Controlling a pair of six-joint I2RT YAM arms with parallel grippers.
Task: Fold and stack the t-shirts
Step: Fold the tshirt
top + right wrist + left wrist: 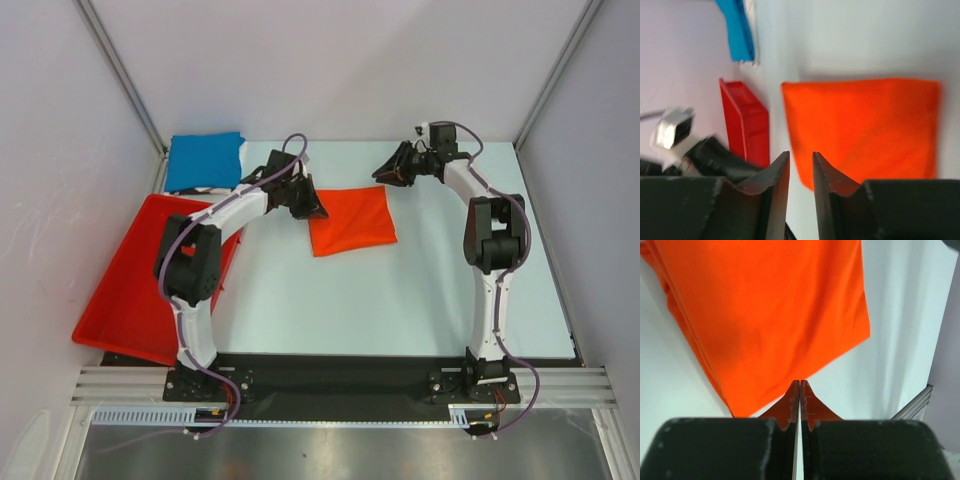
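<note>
The orange t-shirt (352, 221) lies folded into a rectangle on the pale table, and it also fills much of the left wrist view (770, 315) and the right wrist view (865, 125). The blue t-shirt (204, 160) lies folded at the back left corner, a strip of it (737, 30) showing in the right wrist view. My left gripper (318, 211) sits at the orange shirt's left edge; its jaws (800, 384) are shut with no cloth between them. My right gripper (381, 172) hovers just behind the shirt's far right corner, jaws (801, 156) a little apart and empty.
A red plastic tray (135, 285) stands along the left side, partly off the table's edge and under the left arm; one wall of it (745, 120) shows in the right wrist view. Grey walls and aluminium posts (125, 80) close in the back and sides.
</note>
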